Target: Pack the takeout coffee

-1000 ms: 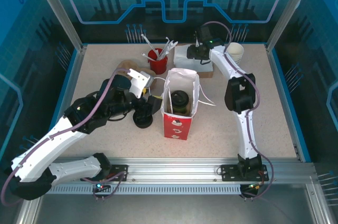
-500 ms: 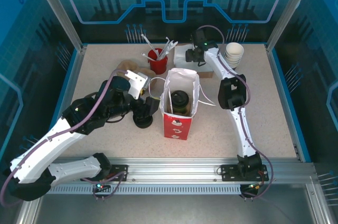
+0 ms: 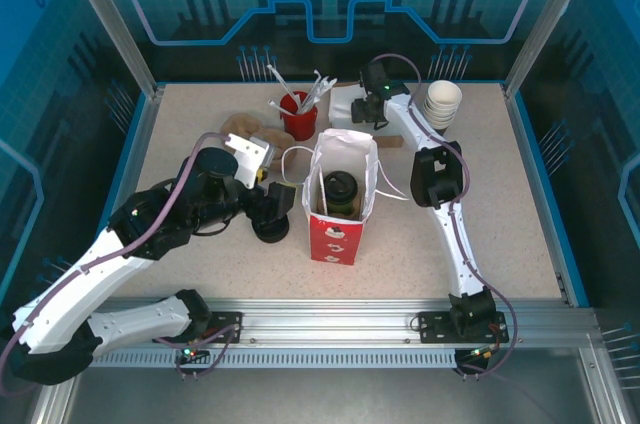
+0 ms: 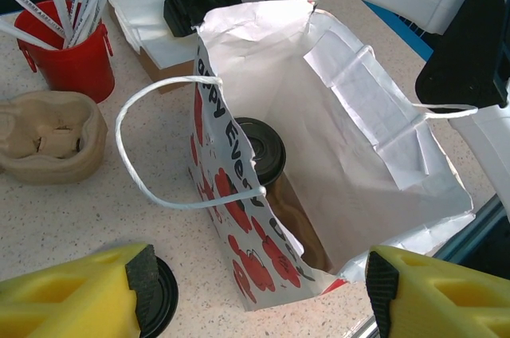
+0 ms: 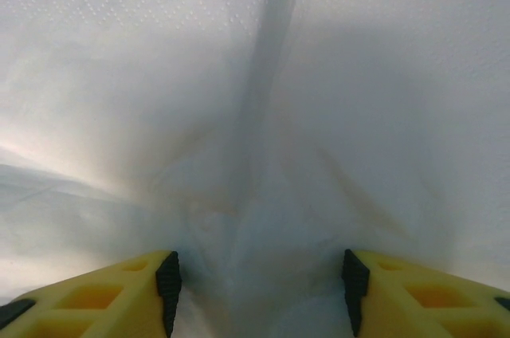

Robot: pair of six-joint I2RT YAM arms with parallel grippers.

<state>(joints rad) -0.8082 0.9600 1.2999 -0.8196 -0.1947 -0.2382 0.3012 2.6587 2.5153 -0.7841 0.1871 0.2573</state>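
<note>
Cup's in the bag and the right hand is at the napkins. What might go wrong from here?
The right hand has open jaws close against the white paper napkins; it may pinch several sheets or crumple them. The left hand hovers open beside the white-and-red paper bag, whose loop handle hangs toward it; a snag might tip the bag and the black-lidded coffee cup.

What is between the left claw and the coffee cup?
The paper bag's printed side wall stands between the open left gripper and the takeout coffee inside it; from above, the bag's mouth is open.
</note>
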